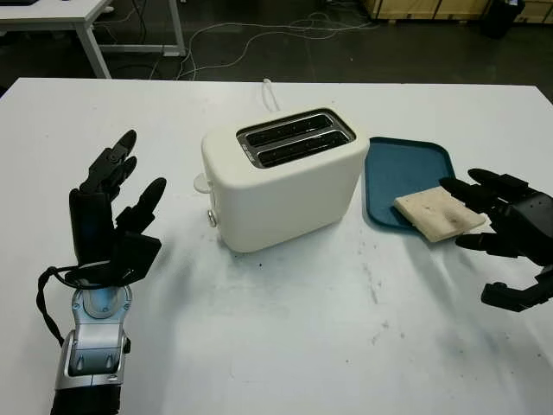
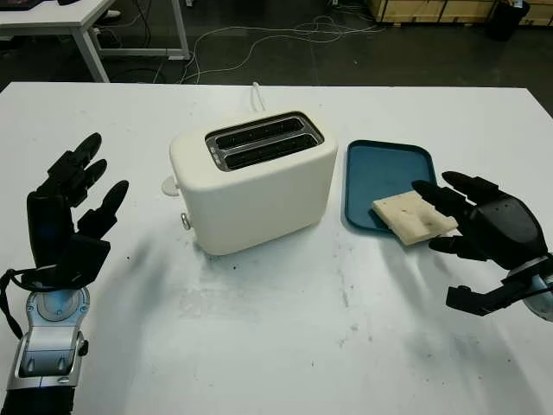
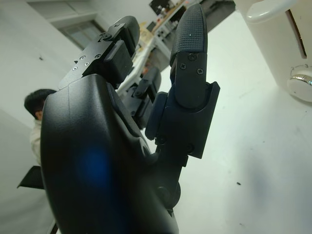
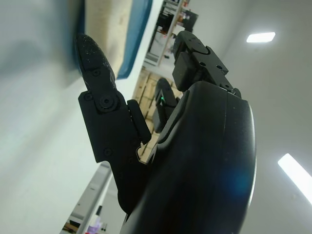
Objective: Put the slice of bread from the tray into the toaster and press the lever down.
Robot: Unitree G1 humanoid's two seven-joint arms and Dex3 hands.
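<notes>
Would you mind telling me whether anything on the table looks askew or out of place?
The slice of bread lies half off the blue tray, overhanging its near corner onto the white table. The toaster sits turned at an angle. The table shows dark smudges. Nothing looks spilled or damaged.

both hands, left hand (image 1: 111, 220) and right hand (image 2: 484, 226), have glossy black shells, textured black fingertips, visible screws; silver wrist with black cable below the left.
</notes>
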